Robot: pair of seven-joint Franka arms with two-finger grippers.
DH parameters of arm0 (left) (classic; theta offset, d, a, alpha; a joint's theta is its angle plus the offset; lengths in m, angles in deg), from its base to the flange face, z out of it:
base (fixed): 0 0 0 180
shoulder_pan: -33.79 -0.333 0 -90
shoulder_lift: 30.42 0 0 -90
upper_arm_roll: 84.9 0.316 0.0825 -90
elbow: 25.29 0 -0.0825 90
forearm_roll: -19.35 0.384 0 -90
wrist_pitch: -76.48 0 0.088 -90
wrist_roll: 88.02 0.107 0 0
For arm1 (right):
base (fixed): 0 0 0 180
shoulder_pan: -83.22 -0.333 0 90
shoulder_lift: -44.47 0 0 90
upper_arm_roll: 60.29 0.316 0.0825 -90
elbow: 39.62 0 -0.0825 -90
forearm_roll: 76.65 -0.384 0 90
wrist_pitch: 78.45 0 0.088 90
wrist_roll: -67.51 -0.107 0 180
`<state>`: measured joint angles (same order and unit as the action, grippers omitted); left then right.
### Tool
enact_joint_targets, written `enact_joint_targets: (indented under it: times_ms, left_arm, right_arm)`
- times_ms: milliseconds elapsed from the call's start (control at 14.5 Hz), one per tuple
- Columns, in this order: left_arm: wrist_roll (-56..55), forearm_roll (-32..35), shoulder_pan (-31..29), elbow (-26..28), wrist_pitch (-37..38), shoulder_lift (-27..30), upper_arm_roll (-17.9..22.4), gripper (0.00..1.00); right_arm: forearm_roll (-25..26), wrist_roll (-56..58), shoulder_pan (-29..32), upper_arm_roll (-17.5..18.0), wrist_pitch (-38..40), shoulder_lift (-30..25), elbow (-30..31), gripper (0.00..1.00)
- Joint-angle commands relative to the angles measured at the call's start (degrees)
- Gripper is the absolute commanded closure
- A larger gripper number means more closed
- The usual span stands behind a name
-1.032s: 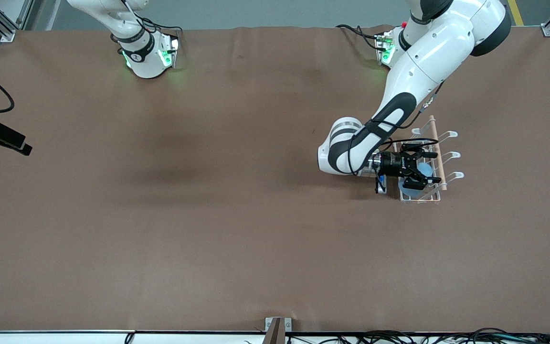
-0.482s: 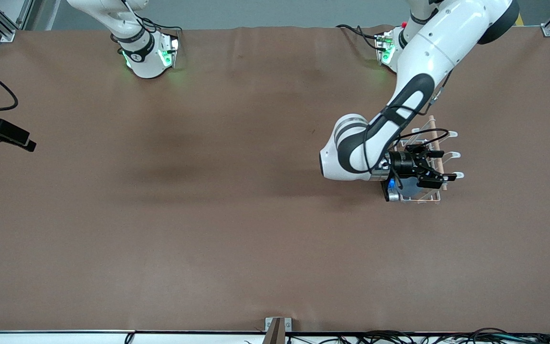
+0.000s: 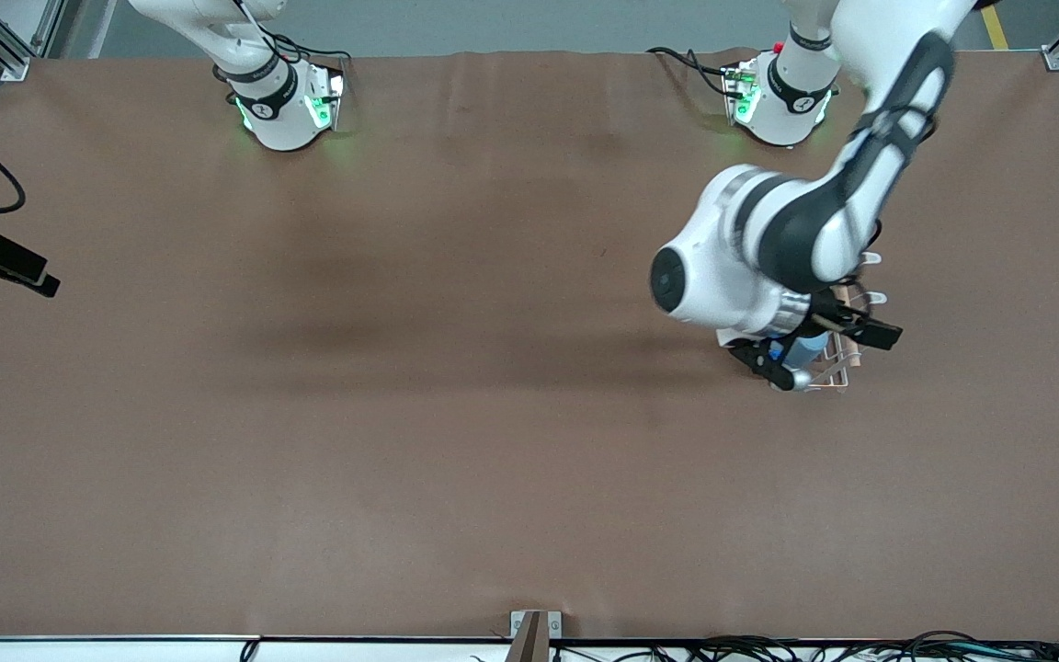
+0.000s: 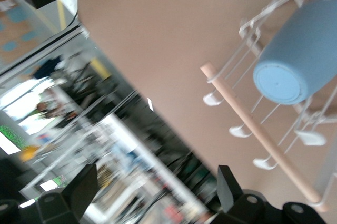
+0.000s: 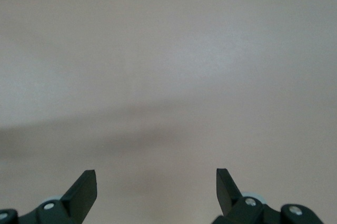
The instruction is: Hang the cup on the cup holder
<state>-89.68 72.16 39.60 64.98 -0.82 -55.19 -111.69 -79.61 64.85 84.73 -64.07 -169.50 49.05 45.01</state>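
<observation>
Since a second ago my left arm has swung up and rolled off the rack (image 3: 831, 366); the wrist now sits higher and the gripper is no longer around the cup (image 3: 807, 350). My left gripper (image 3: 819, 345) hovers over the rack, fingers (image 4: 79, 190) spread apart, holding nothing. In the left wrist view the cup (image 4: 296, 58) hangs mouth-down on a prong of the rack (image 4: 263, 129), base toward the camera, beside the wooden rod (image 4: 258, 132). From table centre the rack sits at about 3 o'clock, toward the left arm's end. Hanging looks done; the step in hand is retreat. Next move: lift clear without clipping the prongs. My right gripper (image 5: 155, 192) waits over bare table, fingers apart, empty.
</observation>
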Motion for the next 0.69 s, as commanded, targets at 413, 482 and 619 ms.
enact_joint_targets:
  times_ms: [413, 482, 619]
  left_arm:
    - [-2.6, -34.8, -4.7, 2.2, -19.2, 18.2, 13.4, 0.00]
    - [-2.6, -39.1, -4.7, 2.3, -19.7, 19.7, 15.4, 0.00]
    - [-1.6, -43.7, -4.5, 1.9, -20.0, 21.8, 18.2, 0.00]
  right_arm:
    - [0.8, 0.3, 0.0, 0.1, 1.8, -0.9, -0.3, 0.00]
    - [0.8, 0.8, 0.0, 0.1, 1.8, -0.9, -0.3, 0.00]
    - [0.8, 0.8, 0.3, 0.0, 1.7, -0.8, -0.4, 0.00]
